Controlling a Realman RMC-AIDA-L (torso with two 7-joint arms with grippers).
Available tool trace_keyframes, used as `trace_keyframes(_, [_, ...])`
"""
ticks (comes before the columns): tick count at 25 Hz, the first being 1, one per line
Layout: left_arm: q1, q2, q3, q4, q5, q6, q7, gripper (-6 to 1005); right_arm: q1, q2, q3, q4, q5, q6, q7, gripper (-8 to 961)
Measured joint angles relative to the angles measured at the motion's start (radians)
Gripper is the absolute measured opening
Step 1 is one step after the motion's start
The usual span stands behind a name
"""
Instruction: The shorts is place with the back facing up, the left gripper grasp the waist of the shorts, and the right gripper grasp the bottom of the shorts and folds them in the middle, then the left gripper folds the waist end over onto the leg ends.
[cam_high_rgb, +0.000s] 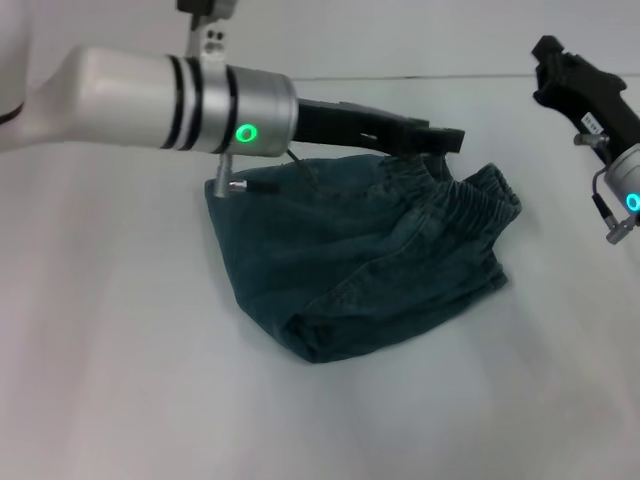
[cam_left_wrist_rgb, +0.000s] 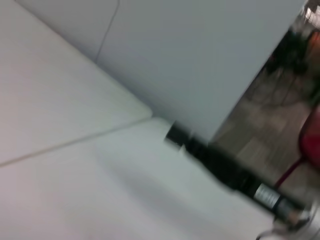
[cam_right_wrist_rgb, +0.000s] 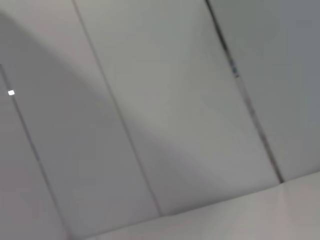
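Observation:
The blue-green denim shorts (cam_high_rgb: 340, 260) lie bunched and doubled over on the white table (cam_high_rgb: 120, 380). Their gathered waist (cam_high_rgb: 465, 195) points to the right. I cannot make out the bottom hems or leg ends in the crumpled cloth. My left arm reaches across the far edge of the shorts, and the left gripper (cam_high_rgb: 440, 138) sits just over the waist's far corner; whether it touches the cloth is unclear. The right gripper (cam_high_rgb: 548, 58) hovers at the far right, away from the shorts, its arm showing the white label (cam_high_rgb: 590, 122). In the left wrist view it appears as a blurred right gripper (cam_left_wrist_rgb: 176, 135).
A pale wall (cam_high_rgb: 400, 35) rises behind the table's far edge. The left wrist view shows floor and a red chair (cam_left_wrist_rgb: 310, 140) beyond the table's corner. The right wrist view shows wall panels (cam_right_wrist_rgb: 150, 100) and a strip of the white table.

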Motion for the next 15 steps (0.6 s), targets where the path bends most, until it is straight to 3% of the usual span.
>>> trace_keyframes(3, [0.075,0.003,-0.010,0.039,-0.098,0.034,0.044,561,-0.009,-0.004,-0.095,-0.032,-0.006,-0.059,0.075,49])
trace_keyframes(6, [0.175,0.003,-0.043,0.089,-0.174,0.098,0.090,614,-0.023,-0.005,-0.213,-0.110,-0.031,-0.152,0.173,51])
trace_keyframes(10, [0.318,0.008,-0.176,0.124,-0.239,0.266,0.173,685,-0.052,-0.006,-0.377,-0.293,-0.086,-0.253,0.462,54])
trace_keyframes(15, [0.445,0.023,-0.364,0.127,-0.226,0.426,0.234,773,-0.121,-0.012,-0.560,-0.574,-0.162,-0.456,0.767,234])
